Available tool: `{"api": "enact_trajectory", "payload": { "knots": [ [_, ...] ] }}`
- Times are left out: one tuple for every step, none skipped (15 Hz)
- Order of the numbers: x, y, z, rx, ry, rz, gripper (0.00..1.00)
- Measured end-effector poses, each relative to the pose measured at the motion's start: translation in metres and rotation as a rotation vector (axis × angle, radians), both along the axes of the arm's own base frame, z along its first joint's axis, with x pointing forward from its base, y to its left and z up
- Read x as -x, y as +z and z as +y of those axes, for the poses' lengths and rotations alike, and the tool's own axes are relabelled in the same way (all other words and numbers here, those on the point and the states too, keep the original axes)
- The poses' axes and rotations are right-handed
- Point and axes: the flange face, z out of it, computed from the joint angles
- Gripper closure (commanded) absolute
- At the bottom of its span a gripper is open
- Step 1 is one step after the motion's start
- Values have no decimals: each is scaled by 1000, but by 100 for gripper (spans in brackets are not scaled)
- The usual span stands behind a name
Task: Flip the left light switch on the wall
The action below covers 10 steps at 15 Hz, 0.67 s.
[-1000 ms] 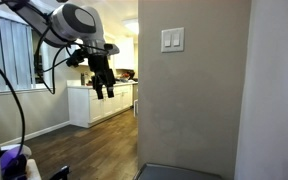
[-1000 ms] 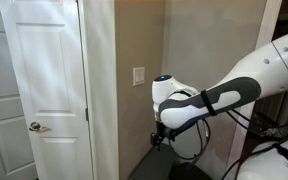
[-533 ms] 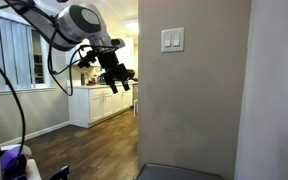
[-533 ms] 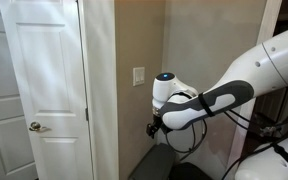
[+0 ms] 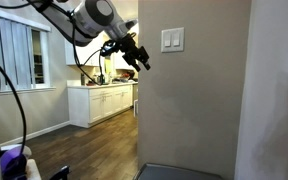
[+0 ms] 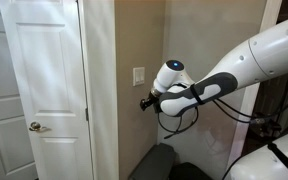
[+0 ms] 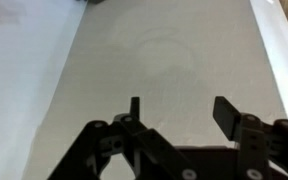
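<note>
The white switch plate holds two rockers on the beige-tan wall. The left light switch is the left paddle; in an exterior view the plate is large enough to tell the paddles apart. My gripper is open and empty, raised in the air a short way left of and slightly below the plate. In an exterior view the gripper is just below the plate. In the wrist view the two fingers stand apart in front of bare wall; the switch is out of view there.
A white door with a knob stands beside the wall's corner. A kitchen with white cabinets lies beyond the wall edge. A dark flat surface sits low in front of the wall. A paler whitish wall face adjoins.
The arm has lifted and swung the gripper up and toward the wall, from below the switch plate's height to near its level. The fingers have begun to close.
</note>
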Motion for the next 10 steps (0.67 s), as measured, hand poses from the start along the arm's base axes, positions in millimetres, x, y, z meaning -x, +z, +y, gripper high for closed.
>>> {"api": "enact_trajectory", "payload": {
  "knots": [
    [-4,10,-4,-5,-1,-45,61],
    [-7,18,-7,-8,-3,-84,66],
    [-9,24,-9,-8,-5,-121,73],
    [-11,29,-11,-9,-8,-154,80],
    [-13,32,-11,-10,-12,-185,85],
    [-15,34,-11,-11,-16,-211,93],
    [-16,35,-11,-11,-20,-235,98],
    [-18,37,-10,-12,-23,-259,100],
    [-20,40,-9,-12,-25,-285,100],
    [-23,43,-8,-11,-24,-311,100]
  ]
}}
